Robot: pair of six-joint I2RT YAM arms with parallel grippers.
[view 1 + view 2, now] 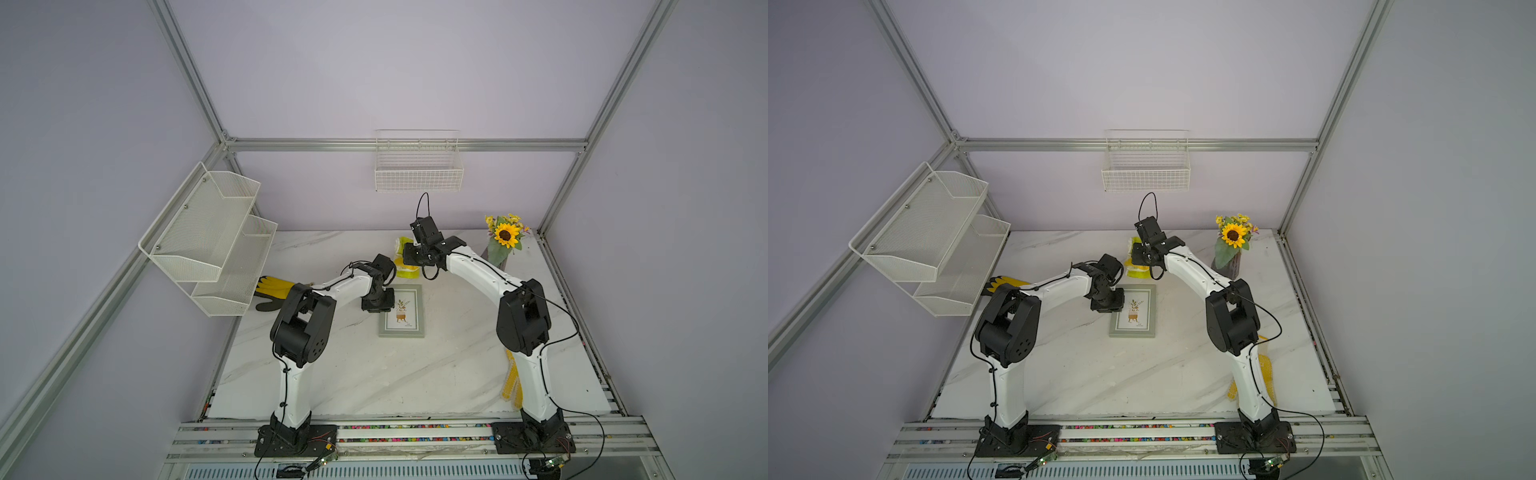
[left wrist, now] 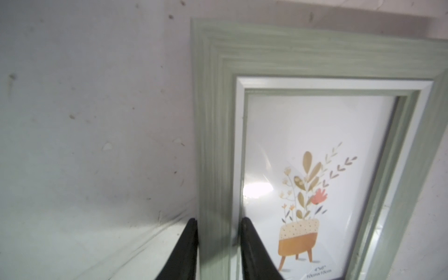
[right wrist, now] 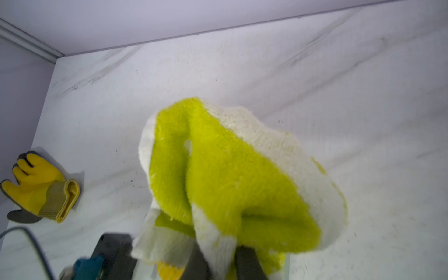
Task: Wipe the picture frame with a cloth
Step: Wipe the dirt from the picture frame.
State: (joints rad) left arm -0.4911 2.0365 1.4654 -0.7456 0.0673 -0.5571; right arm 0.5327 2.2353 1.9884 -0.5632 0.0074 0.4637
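- The cloth (image 3: 230, 174) hangs right in front of the right wrist camera. It is fluffy, lime green with white edges, and all bunched up.
- The right pincer (image 3: 221, 259) is squeezed tight on the cloth's bottom end.
- The picture frame (image 1: 401, 311) lies flat in the middle of the table (image 1: 332, 374), with its plant picture facing up. The cloth is just on the far side of it and does not touch it.
- The left pincer (image 2: 218, 225) is narrow. One finger is outside the frame's left bar and one is on the glass side, so it seems to pinch that bar and hold the frame in place.
- A yellow rubber glove (image 3: 36, 186) lies on the table, off to the left. It is not part of the job.
- I think the cloth is picked up and ready, but no wiping is done yet.
- Next, the right arm needs to bring the cloth nearer and down onto the glass, then rub it across. It should stay clear of the left pincer's fingers.
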